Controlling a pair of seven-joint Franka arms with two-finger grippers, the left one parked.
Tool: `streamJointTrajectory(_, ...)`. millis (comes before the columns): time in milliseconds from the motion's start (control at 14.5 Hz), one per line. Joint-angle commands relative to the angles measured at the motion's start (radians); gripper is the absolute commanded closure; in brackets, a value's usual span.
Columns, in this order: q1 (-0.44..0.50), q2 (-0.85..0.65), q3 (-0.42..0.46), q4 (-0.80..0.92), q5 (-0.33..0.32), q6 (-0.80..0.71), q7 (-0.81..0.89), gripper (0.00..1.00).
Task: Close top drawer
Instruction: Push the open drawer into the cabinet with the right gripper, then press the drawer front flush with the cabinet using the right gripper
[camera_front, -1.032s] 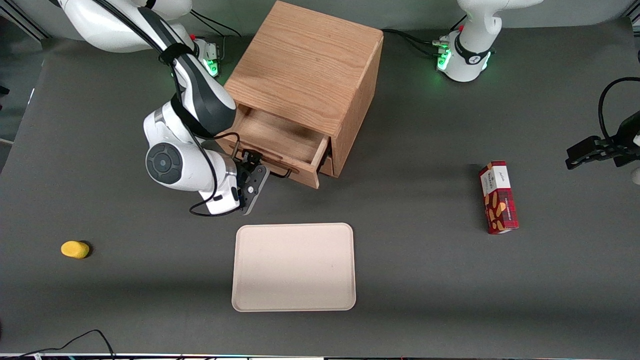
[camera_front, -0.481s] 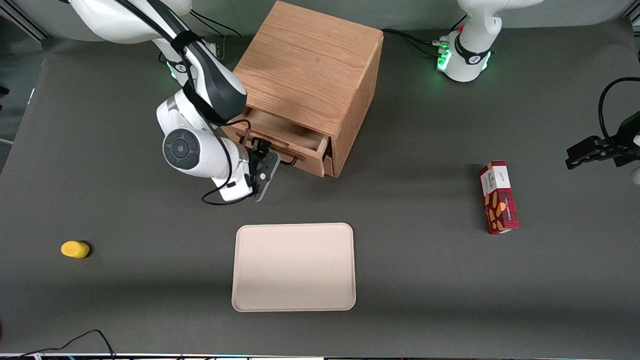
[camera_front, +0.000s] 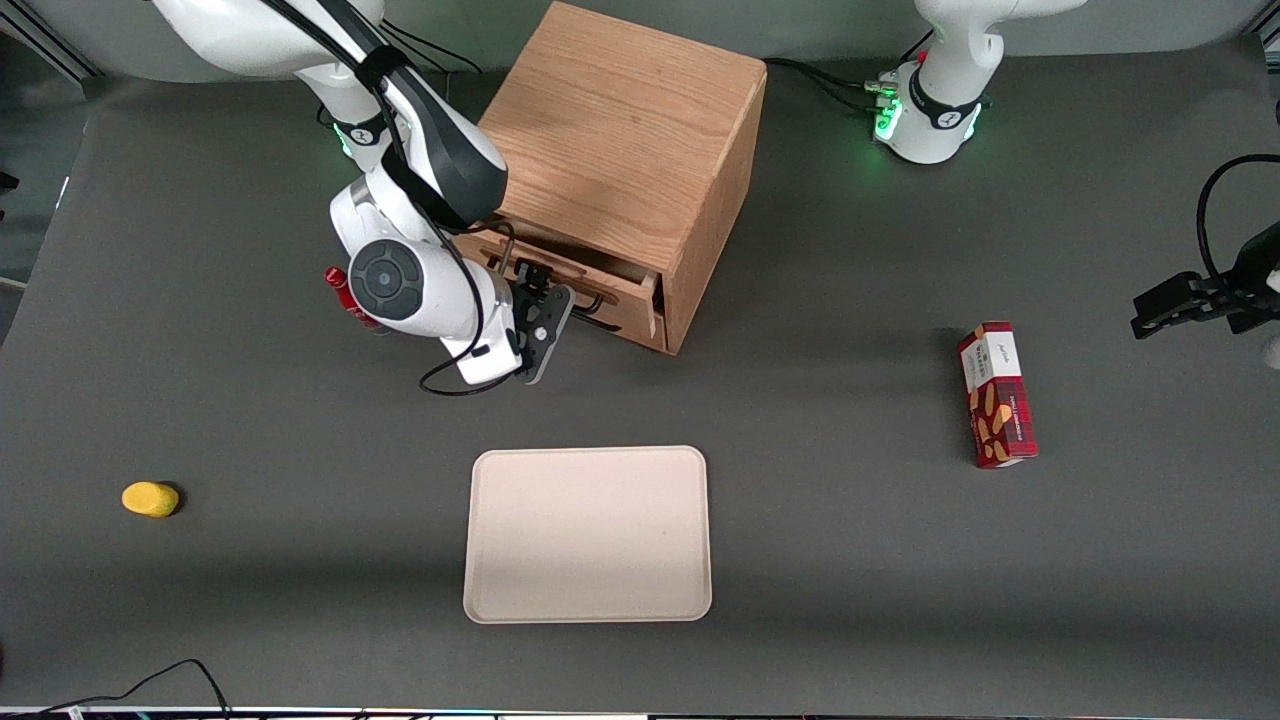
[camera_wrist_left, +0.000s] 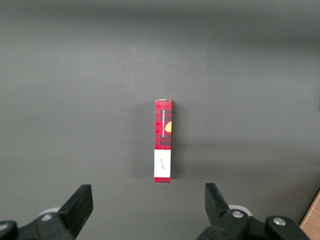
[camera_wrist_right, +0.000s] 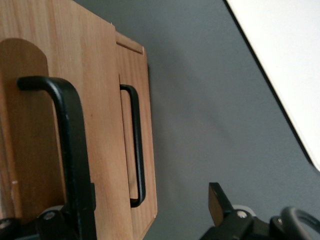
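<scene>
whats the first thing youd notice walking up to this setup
The big oak cabinet stands out, its top drawer open only a sliver, with the right arm's gripper at the drawer's front by the black handle. Nearer the front camera lies a pale empty tray. A red snack box lies toward the parked arm's end and a small yellow object toward the working arm's.
</scene>
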Motion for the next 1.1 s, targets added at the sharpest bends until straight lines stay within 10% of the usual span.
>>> streamJointTrajectory(0, 0.01, -0.052, 0.011, -0.069, -0.001, 0.021, 0.033, 0.0)
streamJointTrajectory(1032, 0.01, -0.079, 0.054, -0.095, -0.001, 0.009, 0.07, 0.0)
